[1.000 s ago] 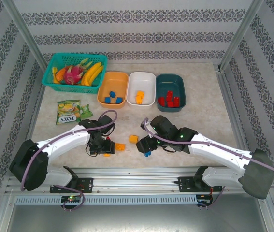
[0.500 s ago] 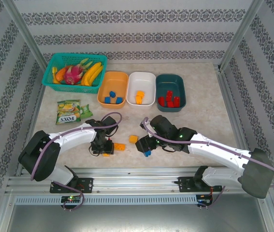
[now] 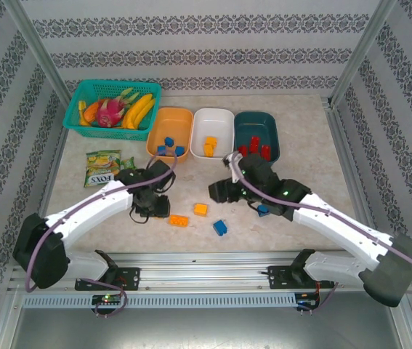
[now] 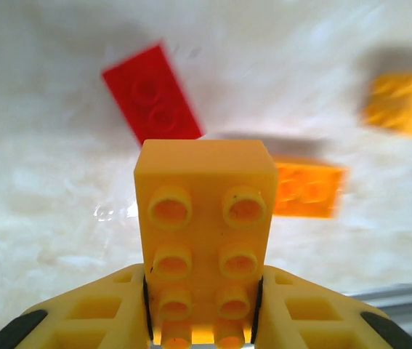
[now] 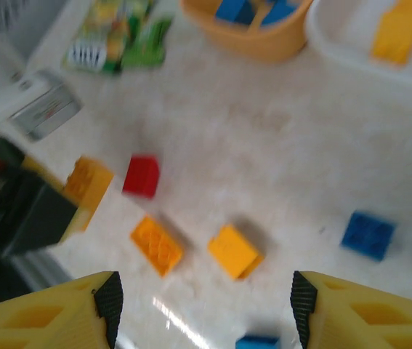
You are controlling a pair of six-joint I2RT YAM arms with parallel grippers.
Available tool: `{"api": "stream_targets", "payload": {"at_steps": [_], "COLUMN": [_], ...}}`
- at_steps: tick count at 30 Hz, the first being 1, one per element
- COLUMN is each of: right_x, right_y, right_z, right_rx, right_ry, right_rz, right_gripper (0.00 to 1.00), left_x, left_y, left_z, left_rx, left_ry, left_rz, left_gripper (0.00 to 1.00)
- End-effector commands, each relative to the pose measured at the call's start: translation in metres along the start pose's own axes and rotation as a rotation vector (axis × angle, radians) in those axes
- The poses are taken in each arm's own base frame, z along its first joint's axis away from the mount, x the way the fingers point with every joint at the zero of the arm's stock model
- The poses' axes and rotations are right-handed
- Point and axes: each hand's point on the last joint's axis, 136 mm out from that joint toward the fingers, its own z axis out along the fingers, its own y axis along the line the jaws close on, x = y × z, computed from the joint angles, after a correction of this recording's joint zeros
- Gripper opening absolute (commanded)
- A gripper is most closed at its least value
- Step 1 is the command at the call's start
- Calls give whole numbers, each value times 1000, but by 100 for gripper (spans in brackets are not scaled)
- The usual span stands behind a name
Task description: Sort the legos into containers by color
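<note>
Closure of the left tool (image 4: 202, 323) has pinched a yellow brick (image 4: 204, 218) off the table (image 3: 307, 160), likely bound for the white tray (image 3: 220, 123); the right tool (image 5: 206, 302) hangs spread, empty.

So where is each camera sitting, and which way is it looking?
Top external: above and behind the arms, looking down at the table; both white arms show, bases at the bottom.
Left wrist: on the left arm, looking along the left gripper, shut on a yellow brick, toward the table.
Right wrist: on the right arm, looking down past the open right gripper at loose bricks and the orange tray.
Shared: both wrist views show the red brick.
</note>
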Motion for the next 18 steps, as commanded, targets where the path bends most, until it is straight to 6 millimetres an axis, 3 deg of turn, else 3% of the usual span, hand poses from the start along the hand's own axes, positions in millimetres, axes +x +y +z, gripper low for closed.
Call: {"api": "stream_targets", "payload": {"at_steps": [1, 7, 13, 18], "right_x": [-49, -87, -108, -109], "right_y": [-15, -37, -56, -87], "right_z": [-21, -21, -18, -16], "right_rx": [88, 116, 93, 98], "right_ry": [-154, -210, -241, -242], "right_rz": [75, 196, 314, 480], "right_gripper": [65, 65, 65, 64], "left_x": [-14, -91, -163, -211], "left_y": [-11, -72, -128, -161], "left_z": [-27, -39, -19, 9], "left_rx": [11, 139, 227, 267], "left_ry": [-6, -82, -113, -120], "left_rz": [-11, 4, 32, 66], "left_gripper": [35, 35, 34, 34]}}
